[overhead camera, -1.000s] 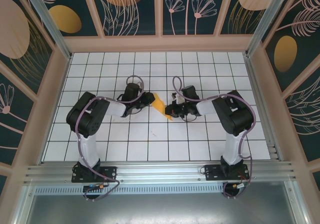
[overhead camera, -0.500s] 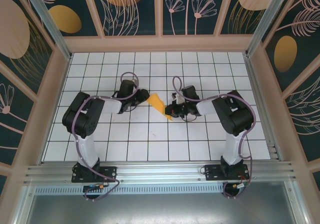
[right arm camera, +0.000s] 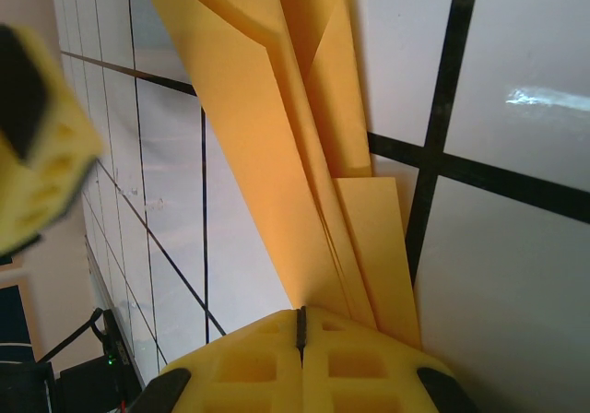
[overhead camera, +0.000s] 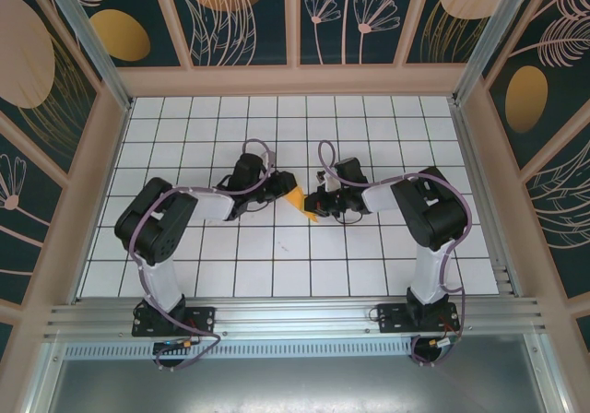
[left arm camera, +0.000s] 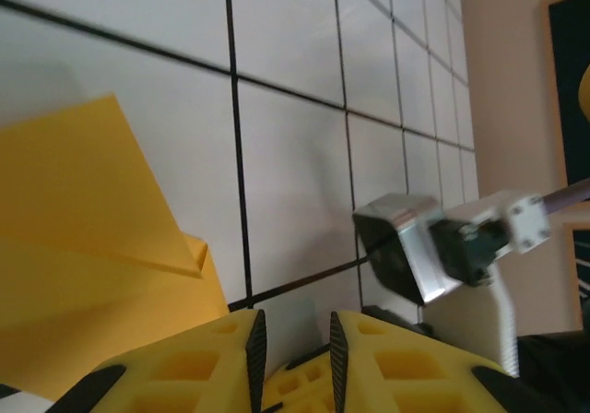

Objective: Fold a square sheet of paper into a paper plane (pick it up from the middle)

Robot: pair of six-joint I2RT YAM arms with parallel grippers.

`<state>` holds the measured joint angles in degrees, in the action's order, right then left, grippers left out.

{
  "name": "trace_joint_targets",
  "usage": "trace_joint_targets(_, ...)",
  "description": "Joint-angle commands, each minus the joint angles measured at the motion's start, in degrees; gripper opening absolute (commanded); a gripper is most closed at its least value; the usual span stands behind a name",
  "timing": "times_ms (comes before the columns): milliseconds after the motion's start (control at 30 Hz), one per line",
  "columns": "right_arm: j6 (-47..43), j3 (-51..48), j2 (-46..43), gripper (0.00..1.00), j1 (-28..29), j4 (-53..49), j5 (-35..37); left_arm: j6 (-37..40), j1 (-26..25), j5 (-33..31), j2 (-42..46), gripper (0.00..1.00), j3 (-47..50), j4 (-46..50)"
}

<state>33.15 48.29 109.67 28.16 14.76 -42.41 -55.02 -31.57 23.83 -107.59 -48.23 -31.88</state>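
Paper plane [overhead camera: 293, 196] lies diagonal on bench [overhead camera: 277, 256], near end clamped in right pincer [right arm camera: 300, 313], far end just beside narrow-gapped, empty left pincer [left arm camera: 290, 325].

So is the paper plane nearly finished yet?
Partway. Done: the paper plane is folded into a narrow, layered shape with creases. In hand: the right gripper is shut on one end; the left gripper, jaws slightly apart, sits at the other end with the paper beside its fingers, not between them. Left: probably the last folds, such as the wings, though I can't tell how many.
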Motion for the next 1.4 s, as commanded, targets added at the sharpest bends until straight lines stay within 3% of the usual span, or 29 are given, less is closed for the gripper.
trace_joint_targets(0,-1.24,-1.3,2.95,0.0,-0.56,-8.06,4.71,-4.19,0.02,2.18,-4.4,0.28,-0.29,-4.12)
trace_joint_targets(533,-7.01,6.38,-1.95,0.0,2.19,-16.26,-1.78,-1.58,0.05,-2.26,-7.46,0.26,-0.26,3.13)
trace_joint_targets(700,-7.82,7.2,0.5,0.0,2.6,-18.35,1.75,-1.02,0.02,-2.47,-7.41,0.26,-1.16,4.22)
trace_joint_targets(900,-8.03,4.33,-0.11,0.0,2.1,-20.16,4.35,0.15,0.1,-3.33,-7.49,0.26,-2.02,6.75)
trace_joint_targets(1367,-8.21,-4.87,-7.78,0.03,0.36,-18.24,0.71,1.06,0.1,-4.67,-7.47,0.23,-1.33,7.96)
